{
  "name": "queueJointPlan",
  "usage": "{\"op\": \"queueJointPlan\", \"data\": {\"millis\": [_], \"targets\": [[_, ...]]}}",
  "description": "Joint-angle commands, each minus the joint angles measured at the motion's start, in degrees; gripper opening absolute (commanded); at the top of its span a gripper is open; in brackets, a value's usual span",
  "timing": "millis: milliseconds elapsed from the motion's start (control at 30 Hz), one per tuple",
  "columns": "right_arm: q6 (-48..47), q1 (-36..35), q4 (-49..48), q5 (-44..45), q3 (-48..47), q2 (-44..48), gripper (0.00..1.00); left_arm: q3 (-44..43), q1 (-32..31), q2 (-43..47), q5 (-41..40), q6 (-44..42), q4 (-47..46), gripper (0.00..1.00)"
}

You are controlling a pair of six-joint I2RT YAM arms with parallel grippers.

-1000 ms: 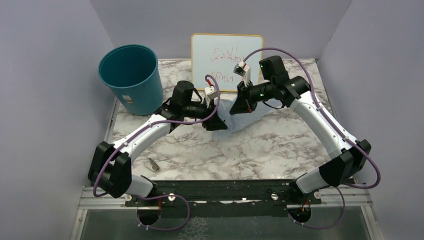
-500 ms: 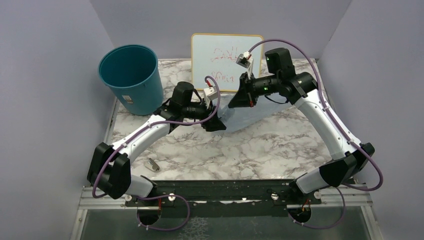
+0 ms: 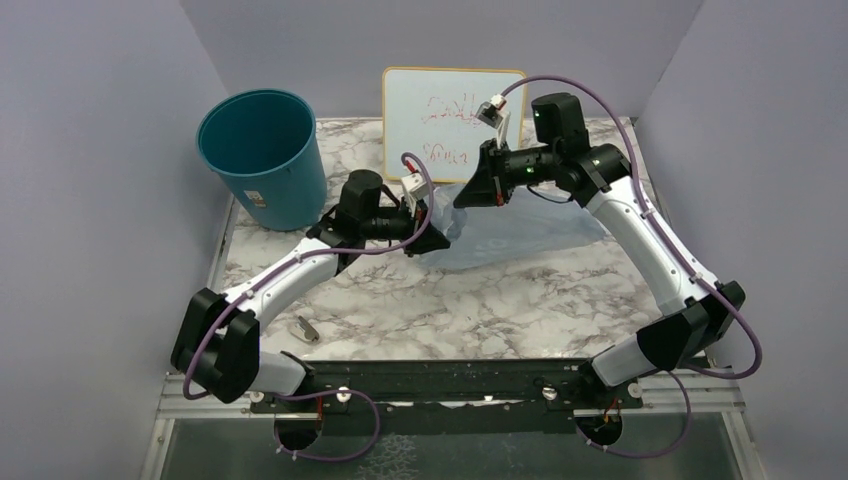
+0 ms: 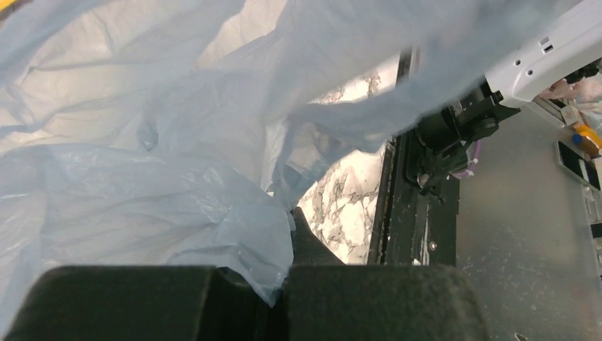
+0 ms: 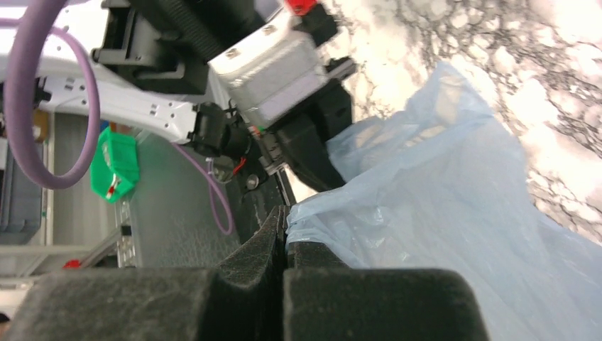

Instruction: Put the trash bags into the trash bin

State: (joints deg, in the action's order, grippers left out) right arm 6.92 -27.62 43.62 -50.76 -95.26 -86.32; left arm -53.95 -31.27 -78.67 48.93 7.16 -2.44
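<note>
The trash bag [image 3: 515, 228], thin light-blue plastic, hangs stretched between my two grippers above the middle of the marble table. My left gripper [image 3: 432, 237] is shut on its left part; in the left wrist view the bag [image 4: 142, 177] fills most of the frame and bunches into the closed jaws [image 4: 287, 238]. My right gripper [image 3: 466, 194] is shut on the bag's upper edge, with the film [image 5: 440, 213] pinched at the fingertips [image 5: 285, 222]. The teal trash bin [image 3: 262, 155] stands upright and open at the back left, apart from both grippers.
A whiteboard [image 3: 452, 108] with red scribbles leans against the back wall behind the grippers. A small metal object [image 3: 307, 328] lies near the front left of the table. Purple walls close in three sides. A black rail [image 3: 450, 380] runs along the near edge.
My left gripper has closed on the bag and lifted slightly. My right gripper has raised its edge toward the left, and the bag now spreads wider to the right.
</note>
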Motion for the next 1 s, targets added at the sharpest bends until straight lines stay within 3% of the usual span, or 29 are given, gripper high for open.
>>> {"op": "queueJointPlan", "data": {"millis": [0, 200, 267, 367, 467, 500, 633, 767, 967], "targets": [[3.57, 1.65, -5.23, 3.54, 1.27, -0.51, 0.00, 5.02, -0.35, 4.17, -2.40, 7.06, -10.89, 0.00], [6.42, 4.80, -8.69, 2.60, 3.71, -0.18, 0.07, 8.41, -0.34, 7.29, -5.93, 11.19, -14.62, 0.00], [6.06, 4.94, -8.66, 3.03, 5.14, -0.55, 0.27, 8.88, -0.29, 7.93, -6.38, 13.19, -16.56, 0.00], [7.84, 4.94, -9.08, 8.35, 8.93, -0.85, 0.37, 8.58, -0.29, 9.16, -7.66, 16.54, -18.20, 0.00], [9.34, 4.94, -10.03, 10.40, 11.73, -0.12, 0.77, 8.71, -0.37, 11.41, -7.26, 19.83, -19.29, 0.00], [10.30, 4.94, -12.12, 8.75, 12.82, 0.43, 0.82, 9.49, -0.33, 12.35, -8.04, 20.97, -20.13, 0.00], [22.13, 4.87, -29.05, -3.35, 19.15, 2.25, 0.85, 13.36, -0.36, 15.50, -13.66, 25.11, -24.88, 0.00], [35.48, 4.78, -47.63, -6.58, 26.51, 3.39, 0.84, 15.44, -0.37, 15.35, -14.26, 27.79, -31.11, 0.00], [38.52, 3.93, -51.36, -9.48, 26.86, 4.37, 0.78, 14.85, -1.52, 11.74, -13.30, 28.25, -33.51, 0.00]]}}
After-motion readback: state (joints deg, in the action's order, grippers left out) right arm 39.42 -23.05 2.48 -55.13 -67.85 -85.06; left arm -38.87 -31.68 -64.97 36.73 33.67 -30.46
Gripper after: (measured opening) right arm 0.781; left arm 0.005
